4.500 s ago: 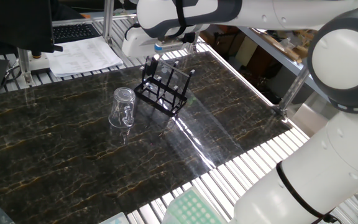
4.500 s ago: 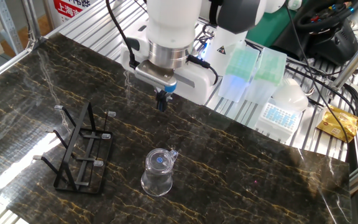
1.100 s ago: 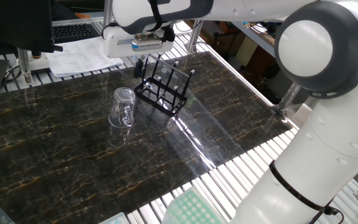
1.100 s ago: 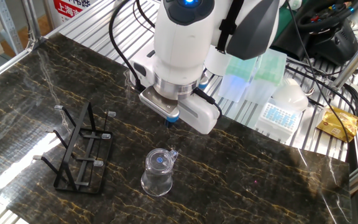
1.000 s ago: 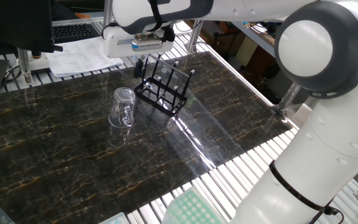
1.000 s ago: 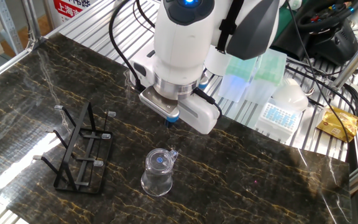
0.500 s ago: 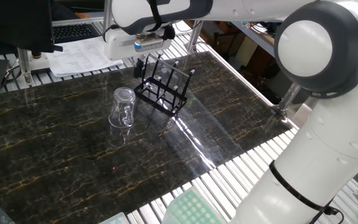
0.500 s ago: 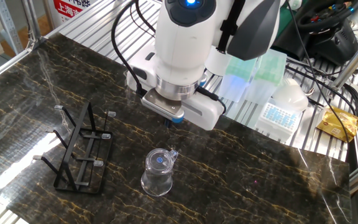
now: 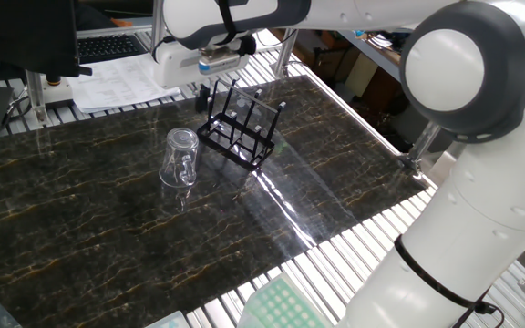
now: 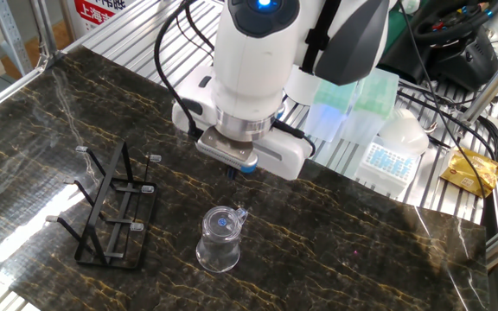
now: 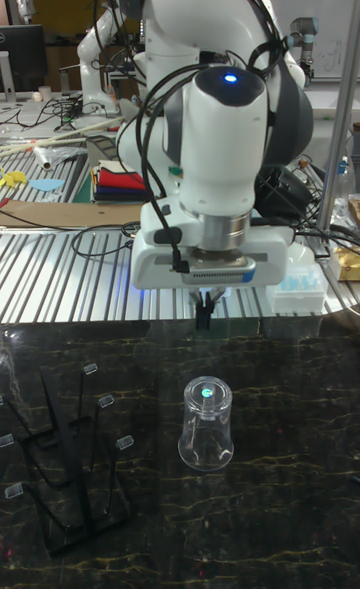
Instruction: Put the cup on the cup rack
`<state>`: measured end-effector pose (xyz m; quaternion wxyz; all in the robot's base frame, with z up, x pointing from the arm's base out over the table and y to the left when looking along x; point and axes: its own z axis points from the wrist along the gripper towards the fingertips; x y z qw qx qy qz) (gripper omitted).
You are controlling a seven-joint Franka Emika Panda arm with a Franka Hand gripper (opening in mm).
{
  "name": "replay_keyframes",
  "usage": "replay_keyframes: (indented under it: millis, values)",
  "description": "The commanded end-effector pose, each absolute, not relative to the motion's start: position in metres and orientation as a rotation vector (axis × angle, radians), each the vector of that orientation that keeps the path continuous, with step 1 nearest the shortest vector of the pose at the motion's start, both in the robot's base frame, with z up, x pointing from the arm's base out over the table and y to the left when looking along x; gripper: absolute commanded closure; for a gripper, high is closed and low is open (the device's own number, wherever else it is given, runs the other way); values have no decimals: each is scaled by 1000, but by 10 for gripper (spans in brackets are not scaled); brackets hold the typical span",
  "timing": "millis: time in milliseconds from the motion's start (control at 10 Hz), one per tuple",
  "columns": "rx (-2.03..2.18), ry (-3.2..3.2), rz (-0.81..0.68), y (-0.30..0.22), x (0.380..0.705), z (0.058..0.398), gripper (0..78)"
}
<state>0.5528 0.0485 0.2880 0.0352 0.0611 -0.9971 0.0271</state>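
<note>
At the left of the tall fixed view, the cup rack [image 11: 62,459] stands upright on the dark marbled table [image 11: 300,469], well in from the table's left edge, its black pegs tipped with pale caps. To its right, clearly apart from it and near the middle of the table, sits the cup [image 11: 205,425], a clear glass mug turned mouth-down, with a small round blue sticker on its upturned base. In the other fixed view its small handle points away from the rack, toward the table's far edge. Nothing touches the cup.

Above and just behind the cup, over the far edge of the table, hangs the gripper [image 11: 205,303]. Its dark fingers [image 11: 201,311] point straight down and stand close together, with nothing between them; no gap remains. They are well clear of the cup and of the table surface.

Beyond the far edge, to the right, clear pipette-tip boxes [image 10: 348,99] rest on the slatted metal bench.
</note>
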Motion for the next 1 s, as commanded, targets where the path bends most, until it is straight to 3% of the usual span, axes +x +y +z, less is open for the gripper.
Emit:
replay_keyframes:
  millis: [100, 1000]
  values:
    - [189, -3067, 79, 51, 556, 286, 776]
    - [127, -3094, 53, 63, 580, 264, 776]
